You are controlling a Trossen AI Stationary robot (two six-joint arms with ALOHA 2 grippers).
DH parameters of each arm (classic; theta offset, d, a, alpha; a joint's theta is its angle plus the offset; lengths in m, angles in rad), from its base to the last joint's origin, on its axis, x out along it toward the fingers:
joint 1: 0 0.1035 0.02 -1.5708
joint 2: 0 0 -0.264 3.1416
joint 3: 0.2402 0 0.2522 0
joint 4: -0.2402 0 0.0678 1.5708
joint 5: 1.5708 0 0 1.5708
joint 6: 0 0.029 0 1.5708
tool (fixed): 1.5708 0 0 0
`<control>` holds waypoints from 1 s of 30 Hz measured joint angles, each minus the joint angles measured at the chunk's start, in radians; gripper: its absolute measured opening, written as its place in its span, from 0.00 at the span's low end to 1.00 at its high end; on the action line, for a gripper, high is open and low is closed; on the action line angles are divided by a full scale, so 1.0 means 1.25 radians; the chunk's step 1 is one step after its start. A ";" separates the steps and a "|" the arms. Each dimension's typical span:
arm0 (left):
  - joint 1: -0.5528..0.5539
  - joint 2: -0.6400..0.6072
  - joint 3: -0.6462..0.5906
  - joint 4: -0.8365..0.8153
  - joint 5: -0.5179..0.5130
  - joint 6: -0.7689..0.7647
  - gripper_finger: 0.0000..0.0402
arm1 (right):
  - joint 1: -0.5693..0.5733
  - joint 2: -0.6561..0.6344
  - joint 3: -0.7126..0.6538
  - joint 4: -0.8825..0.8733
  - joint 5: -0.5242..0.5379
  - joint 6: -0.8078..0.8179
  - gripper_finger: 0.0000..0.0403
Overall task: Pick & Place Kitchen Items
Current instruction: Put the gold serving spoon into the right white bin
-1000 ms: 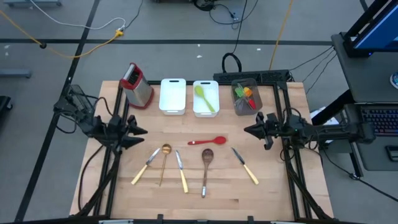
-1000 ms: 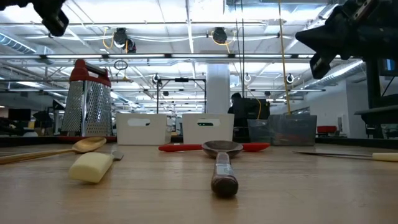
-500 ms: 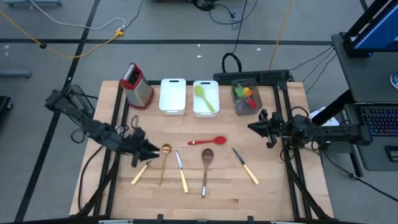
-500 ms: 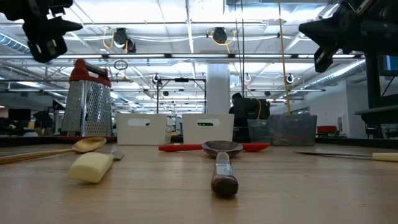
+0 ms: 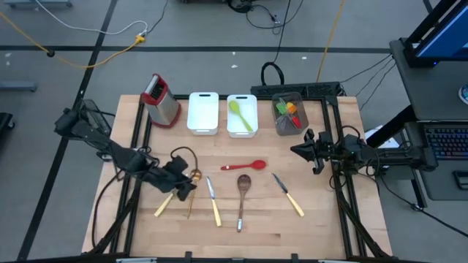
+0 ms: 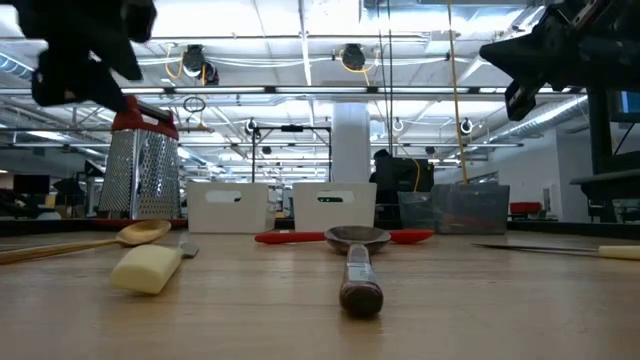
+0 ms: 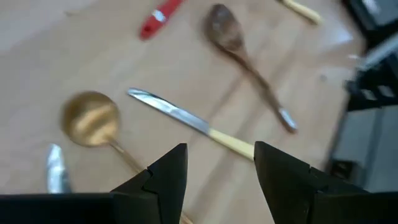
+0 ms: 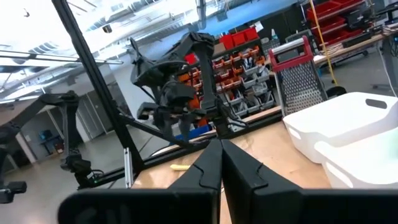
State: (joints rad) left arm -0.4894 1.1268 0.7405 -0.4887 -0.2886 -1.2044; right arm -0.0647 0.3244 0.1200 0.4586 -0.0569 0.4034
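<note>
Left gripper is hovering over the gold spoon, fingers spread and empty; right gripper is waiting, pressed together.

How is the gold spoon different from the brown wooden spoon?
The gold spoon is shiny metal with a thin handle; the wooden spoon is dark brown with a thicker handle. The gold spoon has a round bowl, the wooden spoon an oval one. The open left gripper hovers over the gold spoon; no gripper is near the wooden spoon. Both lie flat on the table, bowls pointing toward the trays.
</note>
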 joint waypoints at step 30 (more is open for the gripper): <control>0.250 0.133 0.001 -0.092 0.120 0.226 0.48 | 0.000 0.000 0.000 0.000 -0.082 0.024 0.00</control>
State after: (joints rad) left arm -0.1768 1.2926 0.7418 -0.6033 -0.1381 -0.9221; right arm -0.0647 0.3244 0.1204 0.4593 -0.1600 0.4335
